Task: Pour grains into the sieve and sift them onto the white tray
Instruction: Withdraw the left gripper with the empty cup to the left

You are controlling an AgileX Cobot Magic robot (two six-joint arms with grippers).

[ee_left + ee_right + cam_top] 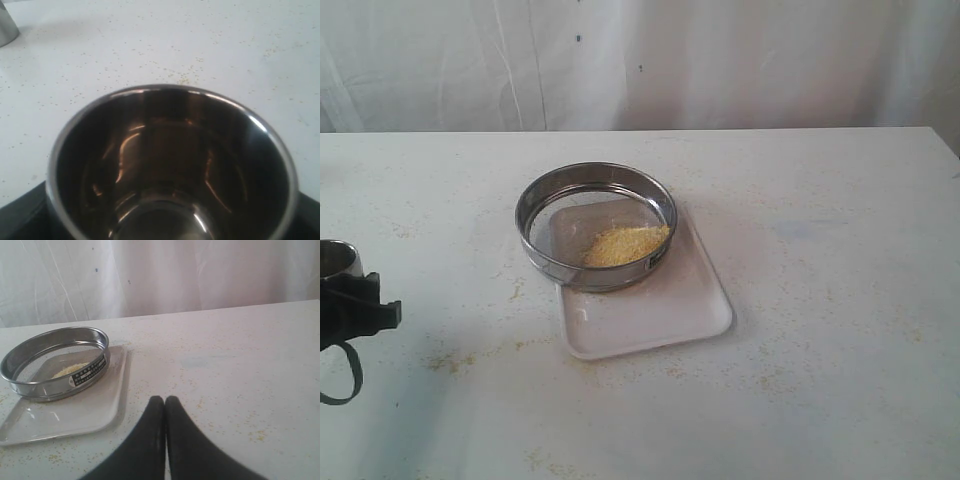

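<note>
The grains [625, 245] lie in a yellow heap on the mesh of the sieve [582, 275], piled toward its right side, so the pour looks done and the sifting not yet. The sieve stands upright on the far part of the white tray [650, 315], so what falls through should land there rather than on the table [820, 300], which already carries scattered specks. At the left edge, well apart from the tray, the left gripper [350, 290] grips the steel cup [170, 165], its jaws set wide on either side; the cup's inside shows bare. The right gripper [165, 410] is pinched closed on nothing, well above the table away from the tray, probably placed to take the sieve.
</note>
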